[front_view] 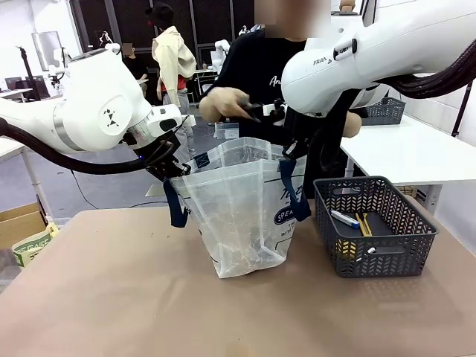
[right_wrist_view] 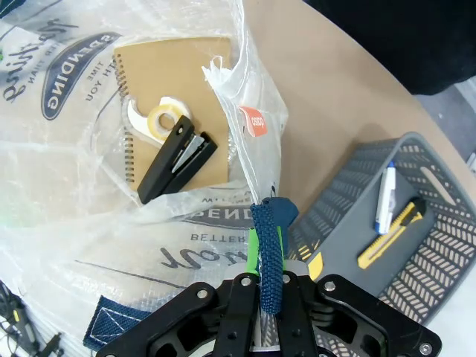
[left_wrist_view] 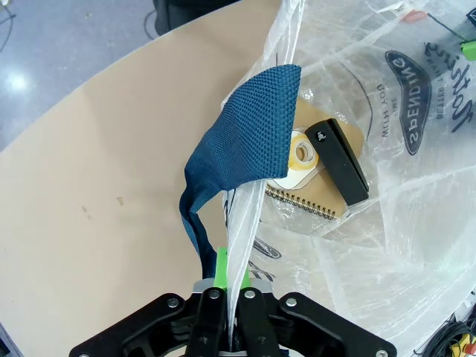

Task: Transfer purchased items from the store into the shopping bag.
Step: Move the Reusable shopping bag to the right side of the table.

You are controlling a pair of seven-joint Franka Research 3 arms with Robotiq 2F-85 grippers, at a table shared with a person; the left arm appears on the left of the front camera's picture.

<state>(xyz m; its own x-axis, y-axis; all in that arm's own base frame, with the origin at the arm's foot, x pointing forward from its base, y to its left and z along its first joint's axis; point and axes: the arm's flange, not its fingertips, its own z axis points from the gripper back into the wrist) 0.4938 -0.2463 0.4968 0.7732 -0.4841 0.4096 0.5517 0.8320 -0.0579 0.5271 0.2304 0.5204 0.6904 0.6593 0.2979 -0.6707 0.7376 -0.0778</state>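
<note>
Clear plastic shopping bag (front_view: 238, 216) stands mid-table, its mouth spread. The left gripper (left_wrist_view: 236, 281) pinches its rim film, and the right gripper (right_wrist_view: 266, 268) clamps a navy strap (right_wrist_view: 271, 223). Inside lie a spiral notebook (right_wrist_view: 193, 74), tape dispenser (right_wrist_view: 160, 119) and black stapler (right_wrist_view: 177, 158). Just beside the bag, the grey basket (front_view: 372, 181) holds a pen (right_wrist_view: 384, 199) and yellow utility knife (right_wrist_view: 388, 236).

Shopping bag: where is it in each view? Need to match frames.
Front: shopping bag stands centre, left of the basket.
Left wrist: bag takes the right half, rim pinched in the left hand.
Right wrist: bag takes the left half, strap pinched in the right hand.
Shared landmark: navy strap handles.
</note>
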